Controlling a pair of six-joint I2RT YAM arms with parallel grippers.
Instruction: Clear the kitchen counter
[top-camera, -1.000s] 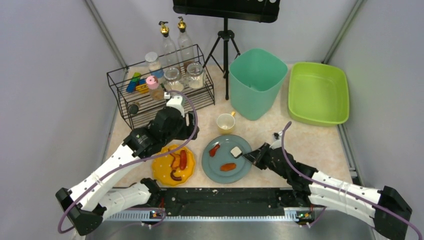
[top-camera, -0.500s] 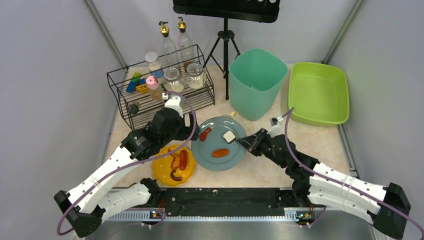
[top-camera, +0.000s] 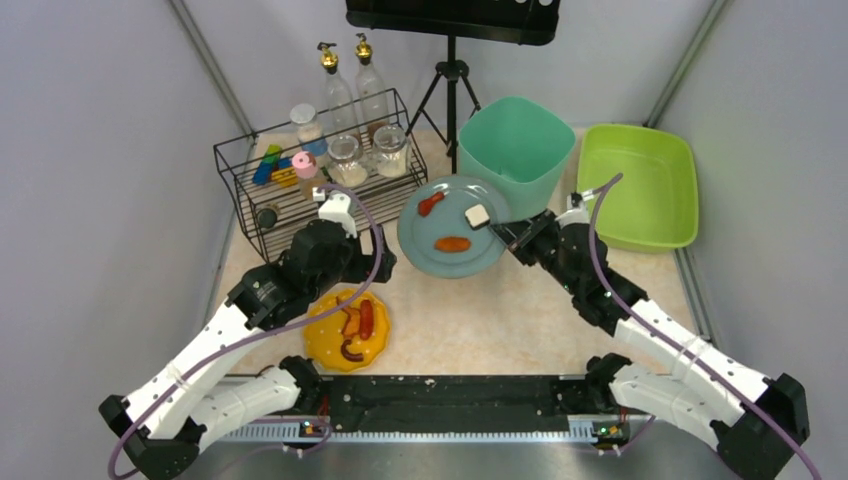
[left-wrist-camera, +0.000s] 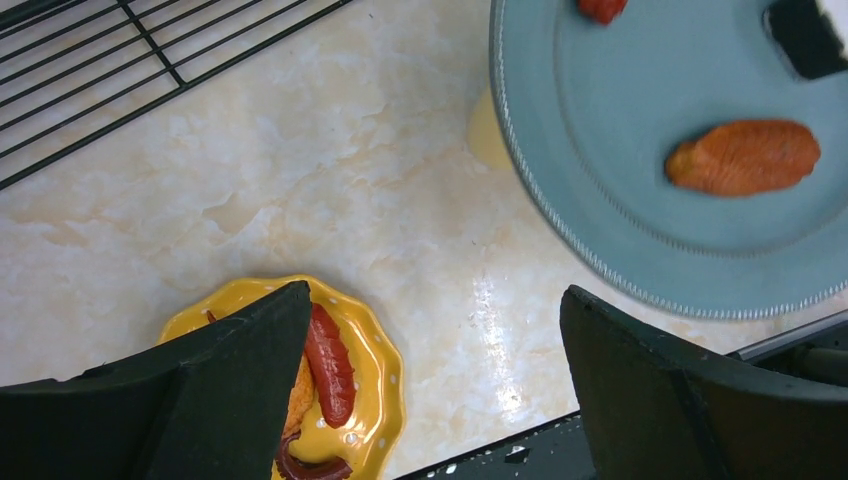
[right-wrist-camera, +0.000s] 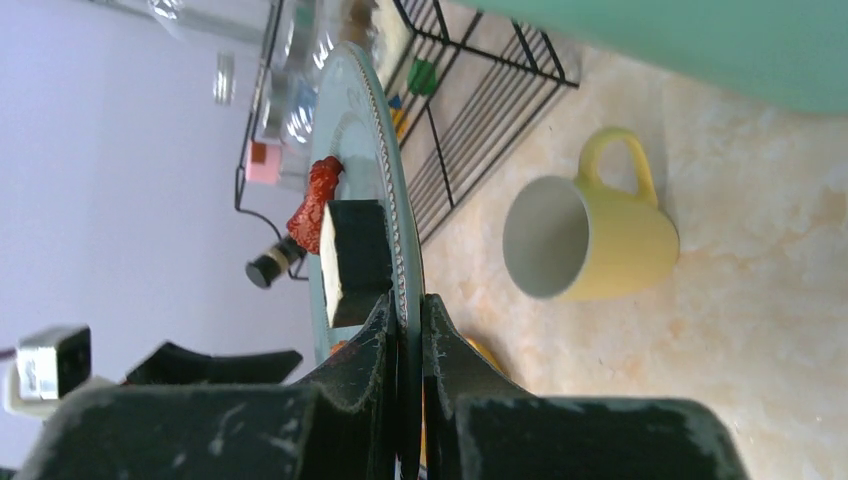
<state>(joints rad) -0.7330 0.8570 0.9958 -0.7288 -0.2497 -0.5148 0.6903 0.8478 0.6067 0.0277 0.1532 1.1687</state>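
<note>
My right gripper (top-camera: 503, 232) is shut on the rim of a blue-grey plate (top-camera: 425, 240), held in the air beside the teal bin (top-camera: 515, 150). On the plate lie a red piece (top-camera: 432, 203), an orange piece (top-camera: 452, 243) and a white cube (top-camera: 477, 214). In the right wrist view the jaws (right-wrist-camera: 408, 300) pinch the plate's edge (right-wrist-camera: 388, 190), with a yellow mug (right-wrist-camera: 600, 240) on the kitchen counter (top-camera: 500, 320) below. My left gripper (left-wrist-camera: 435, 295) is open and empty above the counter, beside a yellow plate (left-wrist-camera: 385, 375) of sausages (left-wrist-camera: 328, 365).
A black wire rack (top-camera: 320, 180) with jars and bottles stands at the back left. A green tub (top-camera: 635, 185) sits at the back right, and a black tripod (top-camera: 452, 100) rises behind the bin. A black rail (top-camera: 450, 395) edges the front.
My right gripper lifted the blue-grey plate off the counter and carried it back toward the teal bin, covering the mug from above. My left gripper opened wider and drew slightly left.
</note>
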